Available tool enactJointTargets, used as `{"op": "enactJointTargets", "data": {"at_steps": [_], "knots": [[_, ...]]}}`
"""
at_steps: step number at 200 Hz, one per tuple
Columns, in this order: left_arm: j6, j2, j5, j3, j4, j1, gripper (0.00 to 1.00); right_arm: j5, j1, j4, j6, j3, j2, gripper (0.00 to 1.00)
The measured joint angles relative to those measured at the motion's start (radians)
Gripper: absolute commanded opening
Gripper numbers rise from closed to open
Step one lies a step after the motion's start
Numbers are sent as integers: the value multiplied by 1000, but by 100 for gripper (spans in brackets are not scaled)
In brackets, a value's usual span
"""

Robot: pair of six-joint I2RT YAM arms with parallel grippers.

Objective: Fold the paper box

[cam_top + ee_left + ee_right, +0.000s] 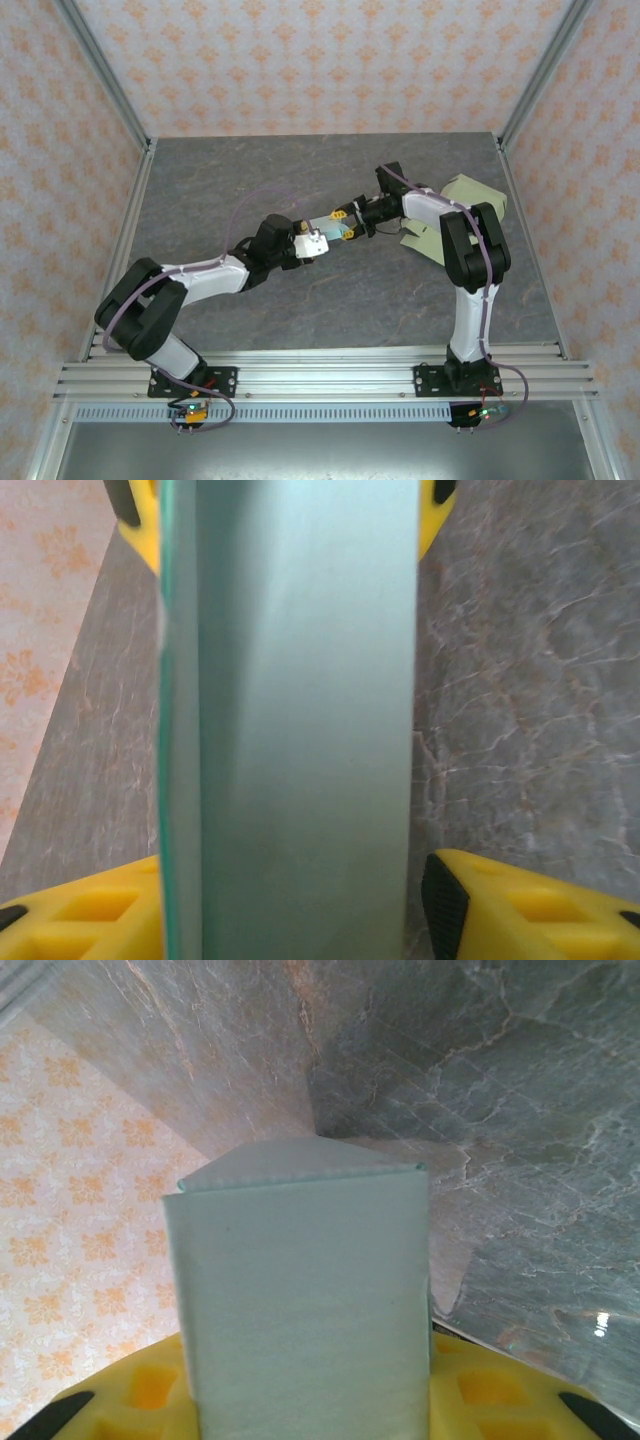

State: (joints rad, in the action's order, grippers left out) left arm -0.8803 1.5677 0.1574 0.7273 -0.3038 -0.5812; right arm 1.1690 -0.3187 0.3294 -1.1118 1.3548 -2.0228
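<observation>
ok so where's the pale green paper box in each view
top external: the pale green folded paper box is small, near the centre of the picture.
left wrist: a tall band down the middle, running top to bottom.
right wrist: lower centre, rising from the bottom edge.
shared landmark: the grey marbled tabletop lies behind it in all three.

From above, the paper box is too small for its folds to be read. In the left wrist view it is cut off at top and bottom, and contact between it and the fingers of the left hand cannot be told. Pale sheets at the far right of the worktop are partly hidden by the right arm.
</observation>
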Motion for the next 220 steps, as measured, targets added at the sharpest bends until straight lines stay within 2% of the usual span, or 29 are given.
{"op": "enactJointTargets", "data": {"at_steps": [29,52,75,114,147,162,183,220], "knots": [[-3,25,-29,27,-6,3,48,-3,3,-34,-18,-10,0,31],[-11,24,-23,62,60,5,47,-3,6,-38,-20,-12,0,51],[-8,20,8,124,170,6,47,-8,6,-42,-14,-17,5,63],[26,31,66,272,425,22,47,-75,23,-93,5,-84,97,68],[39,91,136,445,674,84,47,-168,72,-254,56,-191,216,70],[22,132,160,496,776,107,48,-241,95,-286,164,-232,264,70],[-10,179,172,558,881,124,49,-360,92,-292,428,-292,346,71],[-43,214,209,618,975,132,50,-457,3,-285,895,-364,461,66]]}}
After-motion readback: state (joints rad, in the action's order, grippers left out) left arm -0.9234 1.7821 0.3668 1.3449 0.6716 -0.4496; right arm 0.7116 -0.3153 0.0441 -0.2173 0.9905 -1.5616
